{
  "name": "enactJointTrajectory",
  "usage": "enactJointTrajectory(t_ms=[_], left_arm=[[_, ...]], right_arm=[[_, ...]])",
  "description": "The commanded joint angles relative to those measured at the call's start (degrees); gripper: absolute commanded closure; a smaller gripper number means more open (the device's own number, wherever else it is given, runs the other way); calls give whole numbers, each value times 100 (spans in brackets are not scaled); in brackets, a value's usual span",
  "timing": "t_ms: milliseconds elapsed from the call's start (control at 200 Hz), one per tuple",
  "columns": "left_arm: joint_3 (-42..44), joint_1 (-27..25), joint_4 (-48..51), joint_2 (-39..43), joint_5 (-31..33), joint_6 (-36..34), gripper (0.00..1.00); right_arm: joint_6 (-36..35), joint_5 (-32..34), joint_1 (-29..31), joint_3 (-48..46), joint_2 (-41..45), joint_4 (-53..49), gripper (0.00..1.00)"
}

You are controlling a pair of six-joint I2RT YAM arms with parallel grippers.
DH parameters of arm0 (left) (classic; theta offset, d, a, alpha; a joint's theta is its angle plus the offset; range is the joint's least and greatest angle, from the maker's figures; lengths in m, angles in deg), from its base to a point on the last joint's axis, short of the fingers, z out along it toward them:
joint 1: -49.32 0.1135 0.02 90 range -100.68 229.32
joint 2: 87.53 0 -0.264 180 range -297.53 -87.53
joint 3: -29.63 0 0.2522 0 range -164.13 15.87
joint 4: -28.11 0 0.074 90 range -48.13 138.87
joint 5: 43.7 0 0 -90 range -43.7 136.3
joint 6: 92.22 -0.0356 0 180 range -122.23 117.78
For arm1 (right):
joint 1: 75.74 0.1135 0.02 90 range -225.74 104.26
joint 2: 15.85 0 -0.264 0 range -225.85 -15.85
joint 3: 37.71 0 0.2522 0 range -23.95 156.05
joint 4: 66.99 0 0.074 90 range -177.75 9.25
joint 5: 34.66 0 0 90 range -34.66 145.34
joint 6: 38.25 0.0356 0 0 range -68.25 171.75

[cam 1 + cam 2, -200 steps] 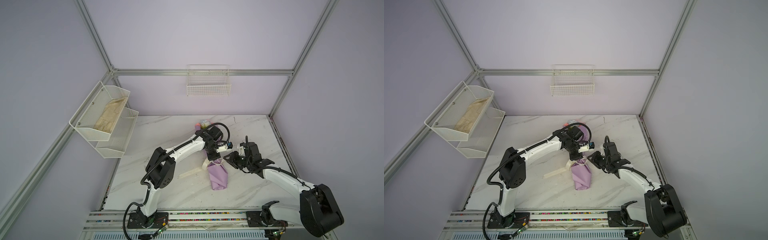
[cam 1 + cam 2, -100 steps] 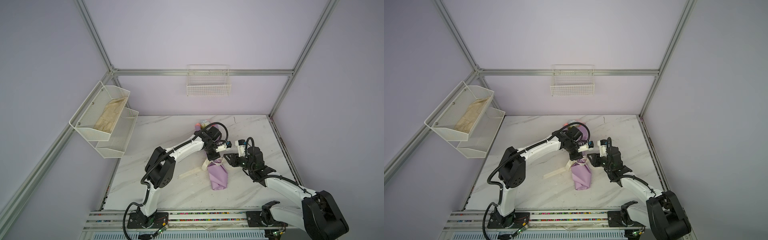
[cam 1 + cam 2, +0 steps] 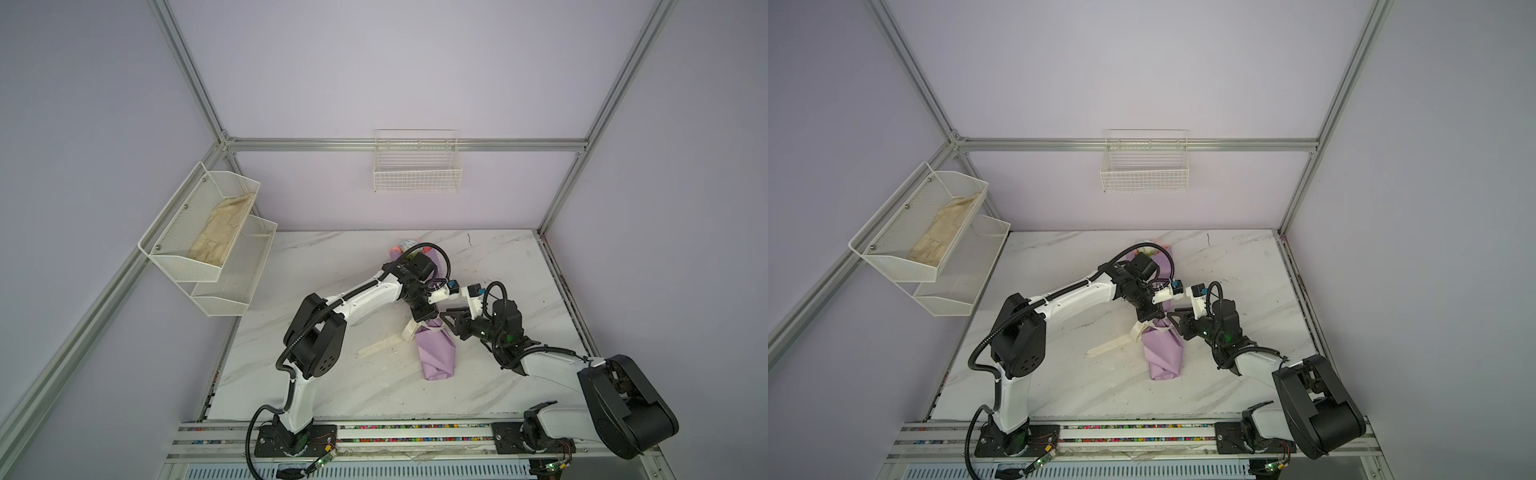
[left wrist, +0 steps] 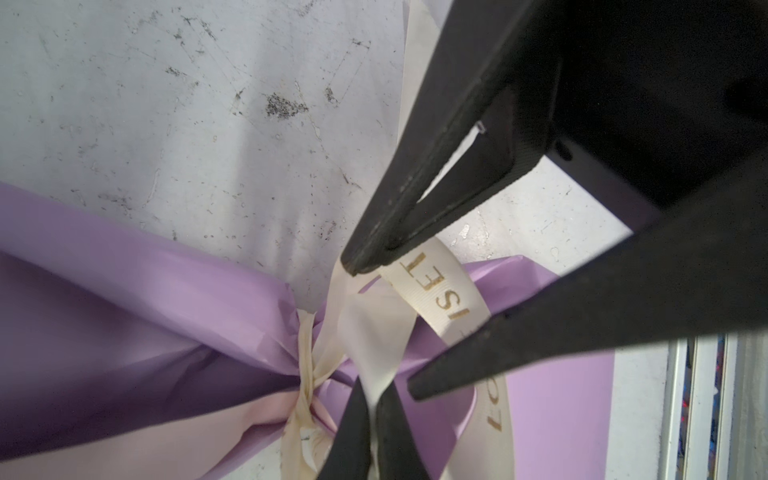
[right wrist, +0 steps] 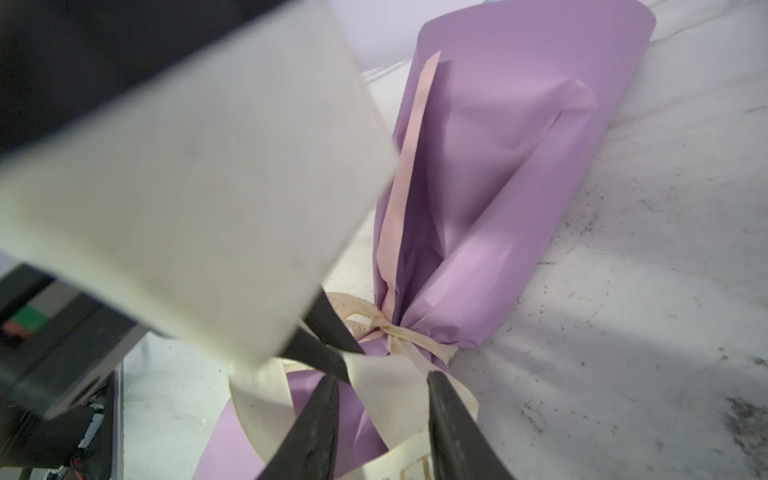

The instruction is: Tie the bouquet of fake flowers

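Right gripper arrives at the ribbon on the bouquet's waist

The bouquet of fake flowers [image 3: 436,353] lies flat on the marble tabletop [image 3: 332,266], with its cinched waist directly beneath both sets of jaws. Over the last second the right gripper [image 3: 449,322] has mostly turned in place just beside the left gripper [image 3: 424,319], which has stayed put. The left jaws are pressed together on the cream ribbon [image 4: 432,286], just above its turn round the waist. The right jaws stand spread, straddling a lettered stretch of the ribbon without nipping it yet. I judge the tie begun but not drawn tight, and a second grip on the ribbon looks due next.
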Motion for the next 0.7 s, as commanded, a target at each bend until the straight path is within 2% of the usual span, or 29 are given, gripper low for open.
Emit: enactJointTrajectory(t_ms=[0, 130, 235, 280, 365, 485, 695], left_arm=[[211, 54, -203, 367, -244, 126, 92], [221, 62, -211, 362, -262, 168, 92], [246, 71, -226, 379, -328, 157, 92], [262, 80, -235, 367, -339, 150, 92], [247, 90, -236, 377, -335, 182, 92], [303, 114, -321, 432, -451, 222, 92], [378, 125, -386, 439, -604, 209, 92]], right_arm=[[-463, -477, 21, 46, -151, 431, 61], [-457, -551, 24, -32, -280, 692, 61], [-391, -282, 19, -71, -416, 835, 59], [-453, -457, 18, 28, -560, 771, 59], [-453, -525, 18, 198, -798, 634, 61], [-240, -399, 17, 9, -883, 1102, 64], [-261, -492, 25, 58, -1030, 1212, 69]])
